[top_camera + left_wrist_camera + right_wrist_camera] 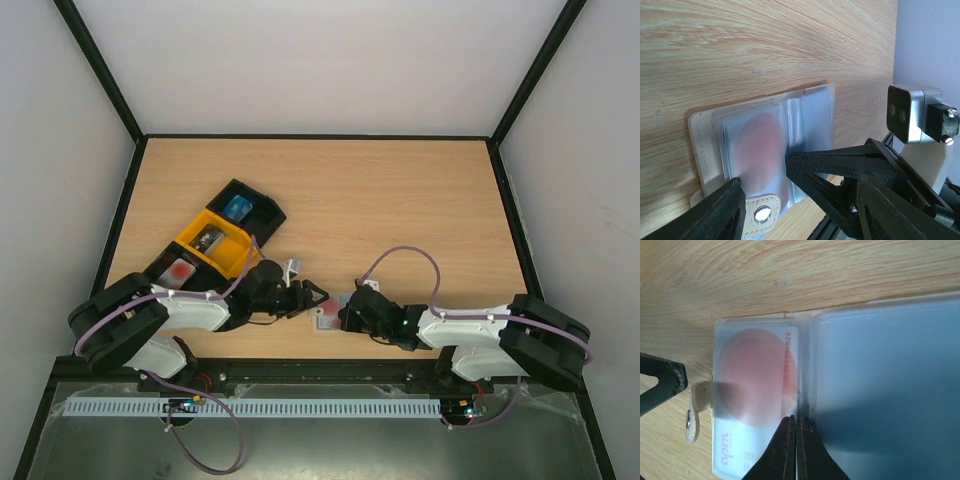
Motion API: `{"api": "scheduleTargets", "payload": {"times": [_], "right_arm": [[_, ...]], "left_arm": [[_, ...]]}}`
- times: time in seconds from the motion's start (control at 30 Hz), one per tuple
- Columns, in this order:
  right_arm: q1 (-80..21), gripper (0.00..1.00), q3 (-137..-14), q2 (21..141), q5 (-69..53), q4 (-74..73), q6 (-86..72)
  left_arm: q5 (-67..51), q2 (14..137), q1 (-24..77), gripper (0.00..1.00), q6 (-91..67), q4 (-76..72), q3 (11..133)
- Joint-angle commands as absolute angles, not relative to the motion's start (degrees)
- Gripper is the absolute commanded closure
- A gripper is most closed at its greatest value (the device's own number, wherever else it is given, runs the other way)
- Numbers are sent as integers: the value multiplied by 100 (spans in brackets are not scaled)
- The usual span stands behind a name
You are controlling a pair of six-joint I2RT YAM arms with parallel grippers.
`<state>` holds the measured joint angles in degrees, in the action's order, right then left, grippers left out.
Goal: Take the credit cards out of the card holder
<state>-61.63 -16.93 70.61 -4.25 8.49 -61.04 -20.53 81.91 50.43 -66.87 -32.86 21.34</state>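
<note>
Card (757,390): one visible; thin, stiff, light, slick. Lies in clear pocket (807,365); take by an exposed edge.
Card holder (328,316): one; soft, floppy, open flat on table (400,200), near front edge.
Right gripper (796,424): jaws together at pocket fold.
Left gripper (762,172): jaws apart, straddling tab end.

We see the card holder (328,318) lying open and flat on the counter (400,200), close to the near edge. The left end effector (316,297) is just to its left. The right end effector (796,427) is on its right, with its tip on the middle fold. A card (757,380) sits inside the page nearest the left end effector. The trays (232,262) lie farther back on the left.
</note>
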Motion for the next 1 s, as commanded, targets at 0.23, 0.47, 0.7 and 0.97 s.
{"api": "scheduleTargets", "payload": {"times": [0.23,0.47,0.7,0.97], "right_arm": [[-6196,98,-1544,7373,-202,568,-6036],[-6206,98,-1513,7324,-228,632,-6045],[-6206,98,-1505,7286,-226,650,-6047],[-6205,98,-1495,7238,-220,668,-6047]], "left_arm": [[-2107,8312,5036,36,-6631,-3456,2127],[-2219,8525,5038,36,-6619,-3590,2184],[-2251,8645,5075,36,-6627,-3635,2228],[-2279,8766,5075,36,-6645,-3705,2259]]}}
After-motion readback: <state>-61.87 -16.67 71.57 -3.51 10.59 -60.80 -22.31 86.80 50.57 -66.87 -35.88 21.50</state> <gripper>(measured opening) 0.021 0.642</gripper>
